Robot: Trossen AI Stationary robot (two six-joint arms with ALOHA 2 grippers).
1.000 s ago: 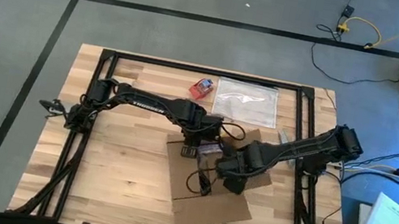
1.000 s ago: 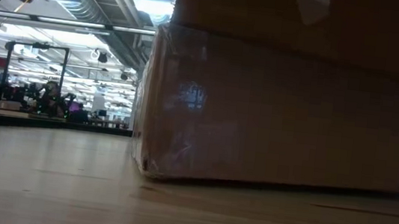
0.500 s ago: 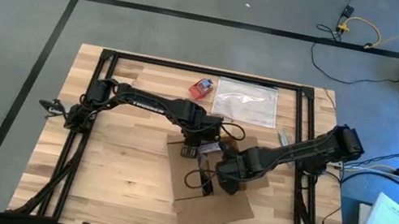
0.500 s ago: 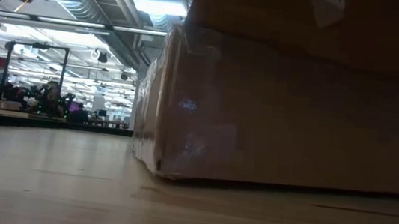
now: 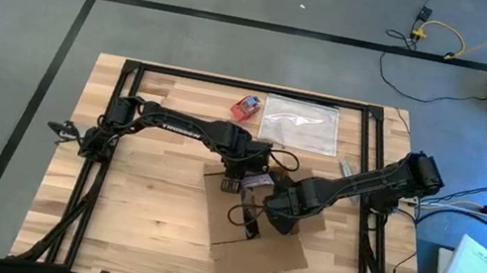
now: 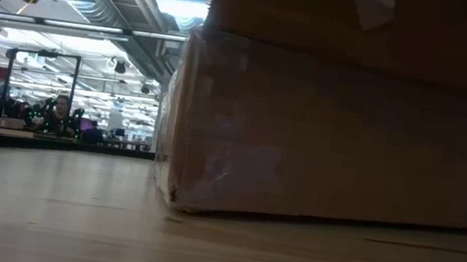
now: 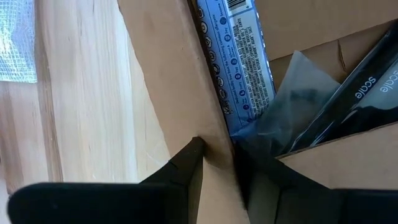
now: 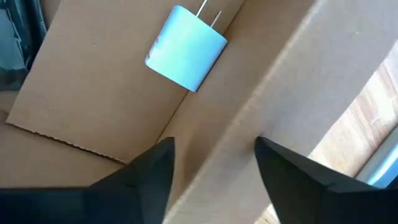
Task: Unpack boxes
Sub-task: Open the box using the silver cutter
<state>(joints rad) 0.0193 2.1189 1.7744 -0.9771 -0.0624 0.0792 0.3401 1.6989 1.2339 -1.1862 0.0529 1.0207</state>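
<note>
**Ana:** So where did the box point(image 5: 257, 229) sit at that point?

**Ben:** Near the middle of the desk point(image 5: 129, 217), flaps spread open, turned a little askew. A clear bag point(image 5: 300, 124) and a small red-and-blue object point(image 5: 247, 107) lay at the far edge, well apart from it.

**Ana:** And the left tool point(image 7: 214, 155)?

**Ben:** It was at the box's far-left side. Its wrist view showed the two fingers pinched narrowly on one upright cardboard wall point(image 7: 180, 93), one finger outside and one inside. I'd judge it was steadying the box.

**Ana:** The right tool point(image 8: 214, 158)?

**Ben:** It hung over the box's right side. Its fingers stood apart, straddling a cardboard flap point(image 8: 273, 93) without visibly pressing it, so partly open and holding nothing that I could see.

**Ana:** What was inside?

**Ben:** A small pale-blue plug adapter point(image 8: 185, 55) lay on the cardboard floor in the right wrist view. The left wrist view showed a blue printed packet point(image 7: 239, 62) and something dark in clear wrapping point(image 7: 348, 99).

**Ana:** Which step, then?

**Ben:** Taking out the contents, I'd say, with the box braced. The right tool would have needed to clear the flap, reach down to one item, probably the adapter, and close on it squarely.
</note>
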